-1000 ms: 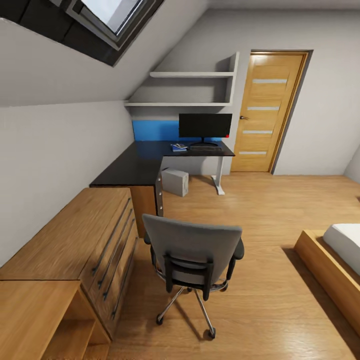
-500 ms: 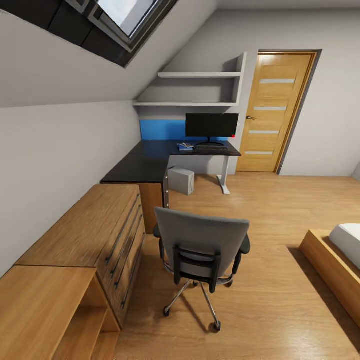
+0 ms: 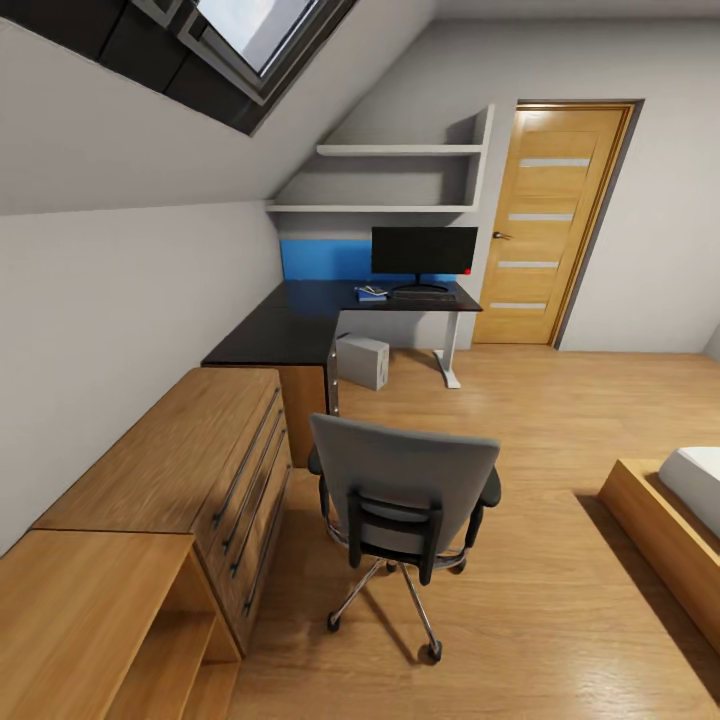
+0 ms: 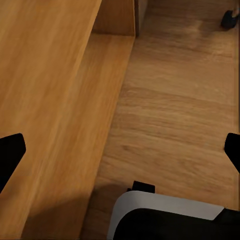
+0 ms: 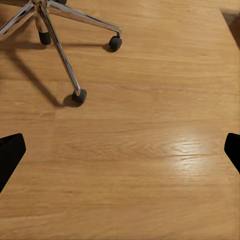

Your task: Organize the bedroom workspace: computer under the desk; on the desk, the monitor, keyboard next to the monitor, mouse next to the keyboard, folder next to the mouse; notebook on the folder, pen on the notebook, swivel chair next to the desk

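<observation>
**Chair waits out in the room**

The chair [image 3: 405,500] stands mid-floor, back toward us, well apart from the counter [image 3: 300,320]. Monitor [image 3: 424,250] sits on the counter, computer [image 3: 362,361] beneath it. Both hands, left [image 4: 120,150] and right [image 5: 120,150], hang wide and empty. Likely next: roll closer and take the chair.

Glossy black top on the desk [image 3: 270,335], matt grey cloth back on the swivel chair [image 3: 403,485] (chrome legs, black plastic castors), warm wood-grain dresser [image 3: 170,460], faintly shiny plank floor [image 5: 150,150], satin wooden door [image 3: 545,225], matt white shelves [image 3: 395,150].
</observation>
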Available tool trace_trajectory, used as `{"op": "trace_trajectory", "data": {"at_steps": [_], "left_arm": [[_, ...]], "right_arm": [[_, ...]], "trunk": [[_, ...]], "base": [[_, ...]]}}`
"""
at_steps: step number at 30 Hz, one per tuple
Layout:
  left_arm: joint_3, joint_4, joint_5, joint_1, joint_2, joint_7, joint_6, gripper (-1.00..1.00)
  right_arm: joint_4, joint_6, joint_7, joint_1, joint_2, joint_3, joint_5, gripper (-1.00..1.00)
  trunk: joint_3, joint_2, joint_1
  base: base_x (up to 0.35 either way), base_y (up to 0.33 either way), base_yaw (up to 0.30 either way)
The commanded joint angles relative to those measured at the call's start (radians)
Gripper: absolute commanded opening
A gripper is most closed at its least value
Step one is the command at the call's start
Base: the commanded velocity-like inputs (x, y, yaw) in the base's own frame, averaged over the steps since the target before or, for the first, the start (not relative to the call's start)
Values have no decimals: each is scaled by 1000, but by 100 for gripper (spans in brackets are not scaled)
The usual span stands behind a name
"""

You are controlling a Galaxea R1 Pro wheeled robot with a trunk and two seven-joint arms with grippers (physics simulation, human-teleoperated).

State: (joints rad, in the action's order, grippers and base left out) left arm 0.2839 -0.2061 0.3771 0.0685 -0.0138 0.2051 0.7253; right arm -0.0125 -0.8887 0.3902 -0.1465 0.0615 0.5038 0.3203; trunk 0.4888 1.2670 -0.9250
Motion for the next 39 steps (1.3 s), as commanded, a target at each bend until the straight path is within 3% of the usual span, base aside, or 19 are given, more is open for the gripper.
{"op": "trace_trajectory", "data": {"at_steps": [1, 10, 18, 19, 20, 21, 22, 24, 26, 30, 35, 39], "left_arm": [[9, -3, 6, 1, 1, 5, 1, 100], [10, -15, 7, 1, 15, 12, 1, 100], [8, -44, 9, 1, 25, 15, 0, 100], [8, -193, 9, 1, 33, 13, -99, 100], [8, -208, 8, 1, 36, 14, -135, 100], [8, -238, 7, 0, 43, 17, -221, 100], [8, -325, 3, -79, 62, 26, -531, 100], [8, -332, 3, -111, 70, 27, -565, 100], [8, -334, 4, -172, 89, 28, -614, 100], [8, -313, 4, -241, 104, 25, -708, 100], [8, -270, 4, -280, 105, 21, -767, 100], [8, -209, 4, -292, 105, 19, -763, 100]], "right_arm": [[-1, -2, 6, -1, 0, 9, 4, 100], [-1, -10, 6, -1, -1, 9, 3, 100], [-1, -11, 5, -1, -2, 9, 2, 100], [37, -7, 3, -1, -4, 10, -3, 100], [48, -6, 3, -1, -5, 10, -3, 100], [71, -3, 3, -1, -10, 10, -3, 100], [149, 21, 5, -10, -28, 9, -3, 100], [164, 40, 5, -18, -30, 9, -2, 100], [191, 93, 5, -60, -31, 9, -1, 100], [205, 160, 4, -124, -32, 9, 3, 100], [205, 185, 3, -155, -32, 8, 4, 100], [203, 190, 3, -164, -33, 10, 4, 100]], "trunk": [[1, 1, 0], [1, 1, 0], [26, 57, -31], [29, 64, -35], [32, 71, -38], [35, 78, -42], [38, 85, -46], [45, 99, -54], [51, 113, -61], [63, 141, -77], [79, 176, -96], [92, 204, -111]], "base": [[-1, 1, 0], [0, 0, 0], [0, 0, 0], [0, 0, 0], [0, 0, 0], [0, 0, 0], [0, 0, 0], [0, 0, 0], [0, 0, 0], [0, 0, 0], [0, 0, 0], [0, 0, 0]]}}
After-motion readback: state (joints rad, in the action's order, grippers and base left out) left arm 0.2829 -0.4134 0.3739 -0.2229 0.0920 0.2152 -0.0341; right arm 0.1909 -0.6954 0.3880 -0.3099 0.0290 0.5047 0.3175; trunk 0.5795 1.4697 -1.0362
